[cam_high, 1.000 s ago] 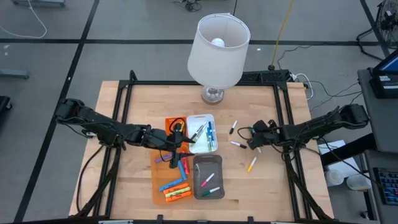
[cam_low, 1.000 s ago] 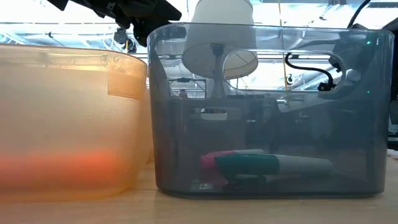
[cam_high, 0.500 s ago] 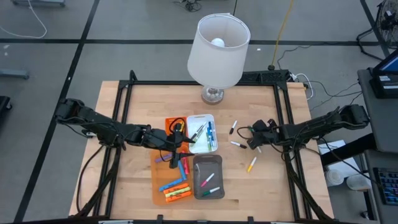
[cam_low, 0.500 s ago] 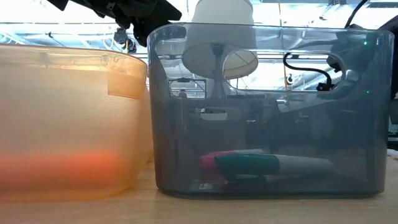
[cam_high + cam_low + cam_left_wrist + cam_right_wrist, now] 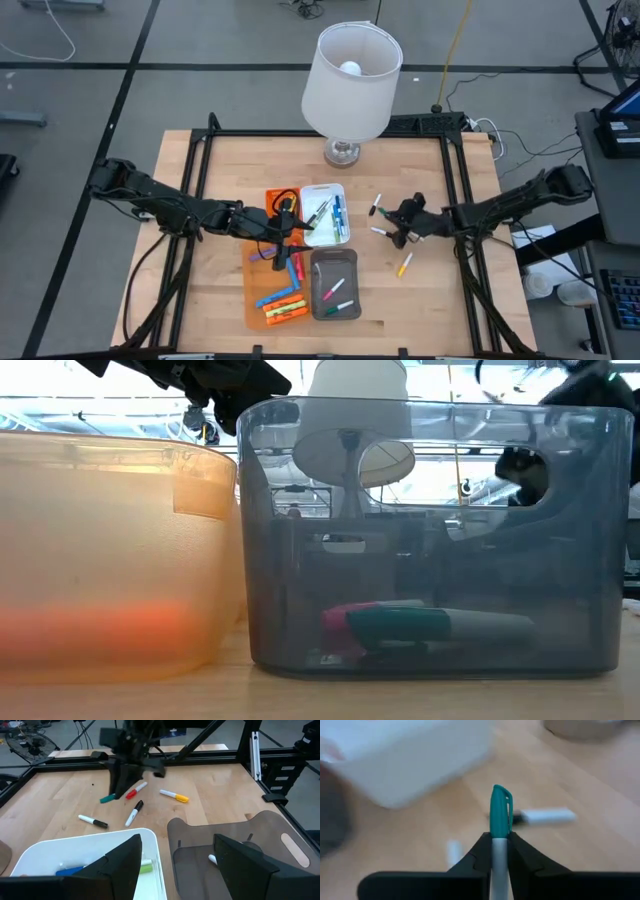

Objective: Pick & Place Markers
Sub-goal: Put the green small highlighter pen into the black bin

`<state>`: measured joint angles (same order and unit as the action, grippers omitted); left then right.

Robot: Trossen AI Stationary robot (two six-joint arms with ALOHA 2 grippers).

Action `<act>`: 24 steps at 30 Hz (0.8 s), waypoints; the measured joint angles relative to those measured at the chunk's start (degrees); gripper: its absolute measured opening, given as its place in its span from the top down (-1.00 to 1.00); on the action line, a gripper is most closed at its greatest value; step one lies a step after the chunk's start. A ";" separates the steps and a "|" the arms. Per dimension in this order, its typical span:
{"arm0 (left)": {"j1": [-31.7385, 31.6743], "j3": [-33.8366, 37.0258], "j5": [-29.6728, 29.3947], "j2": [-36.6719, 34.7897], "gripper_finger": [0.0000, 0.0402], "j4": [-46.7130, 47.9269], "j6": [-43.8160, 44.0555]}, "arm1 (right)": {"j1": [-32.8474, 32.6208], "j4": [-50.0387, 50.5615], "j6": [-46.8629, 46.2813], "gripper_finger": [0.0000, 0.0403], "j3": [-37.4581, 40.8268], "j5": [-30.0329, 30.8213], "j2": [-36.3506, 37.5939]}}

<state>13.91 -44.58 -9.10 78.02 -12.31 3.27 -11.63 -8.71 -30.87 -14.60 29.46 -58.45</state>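
My right gripper (image 5: 400, 228) hangs over the table's right half, shut on a teal-capped white marker (image 5: 499, 807); the left wrist view shows its cap (image 5: 106, 799) below the gripper (image 5: 120, 785). Loose markers lie on the wood nearby: a yellow one (image 5: 404, 265), a red-capped one (image 5: 134, 792) and two black-capped ones (image 5: 134, 813) (image 5: 94, 821). My left gripper (image 5: 175, 865) stands open above the white tray (image 5: 327, 215) and the grey tray (image 5: 335, 285), with nothing between its fingers. Both trays and the orange tray (image 5: 256, 300) hold markers. My right gripper pinches the marker's white barrel (image 5: 498, 847) just behind the teal cap between its two fingers. The marker lies along the fingers, its cap sticking out past their tips. The fingers slant down from the table's right side. The marker is lifted clear of the table.
A white-shaded lamp (image 5: 350, 75) stands at the table's far edge, behind the trays. Bare wood lies to the left of the trays and near the front right. The low view looks through the grey tray (image 5: 430, 530) at a pink and a green marker (image 5: 400, 625).
My right gripper has risen and gone a little toward the table's left, toward the trays, and has tipped up closer to level. My left gripper has kept still.
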 joint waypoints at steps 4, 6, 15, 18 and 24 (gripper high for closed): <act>-0.02 0.00 0.00 0.00 -0.25 -0.01 0.00 | -3.08 -8.40 4.74 0.88 -0.03 -4.05 0.07; -0.02 0.00 -0.01 0.00 -0.25 -0.03 0.00 | -4.62 -12.82 7.38 0.88 -0.03 -7.40 0.10; -0.02 0.00 0.00 0.00 -0.25 -0.29 0.00 | -10.72 -19.66 13.79 0.88 -0.75 -9.43 0.10; -0.02 0.00 0.00 0.00 -0.25 -0.29 0.00 | -11.39 -19.70 14.25 0.88 -1.12 -9.05 0.13; -0.02 0.00 0.00 0.00 -0.25 -0.36 -0.02 | -13.75 -17.35 14.49 0.88 -5.05 -8.82 -0.80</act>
<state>13.89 -44.58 -9.10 78.02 -12.67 3.25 -25.38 -26.05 -16.38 -19.65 20.64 -59.25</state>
